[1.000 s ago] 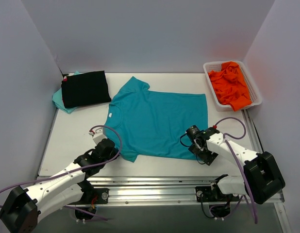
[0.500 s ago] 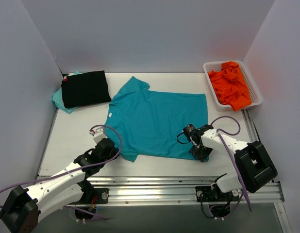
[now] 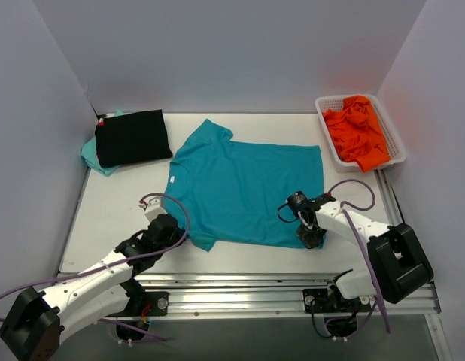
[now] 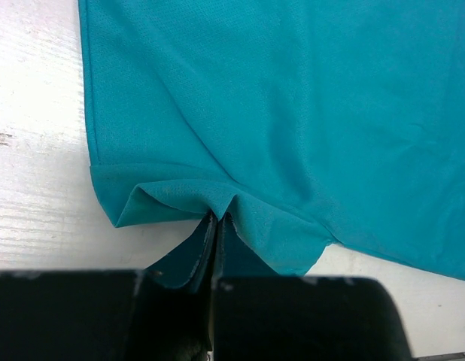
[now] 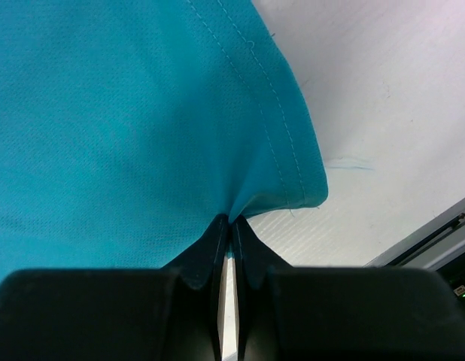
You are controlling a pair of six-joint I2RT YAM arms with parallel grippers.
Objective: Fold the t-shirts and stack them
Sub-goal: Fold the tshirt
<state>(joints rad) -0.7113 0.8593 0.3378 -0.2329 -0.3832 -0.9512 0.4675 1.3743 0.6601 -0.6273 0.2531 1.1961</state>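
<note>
A teal t-shirt point(image 3: 244, 192) lies spread flat on the white table, collar to the left. My left gripper point(image 3: 176, 235) is shut on its near sleeve; the left wrist view shows the cloth point(image 4: 278, 113) pinched into a pleat at the closed tips point(image 4: 217, 219). My right gripper point(image 3: 311, 238) is shut on the near hem corner; the right wrist view shows the hem point(image 5: 142, 113) bunched at the closed tips point(image 5: 231, 219). A folded black t-shirt point(image 3: 132, 137) lies on a folded teal one point(image 3: 92, 156) at the far left. Orange t-shirts point(image 3: 357, 131) fill the basket.
The white mesh basket point(image 3: 396, 143) stands at the far right corner. Grey walls close in the table on three sides. A metal rail point(image 3: 240, 289) runs along the near edge between the arm bases. Purple cables loop off both arms.
My right gripper has shut on the shirt's near hem corner. The left arm has not moved.
</note>
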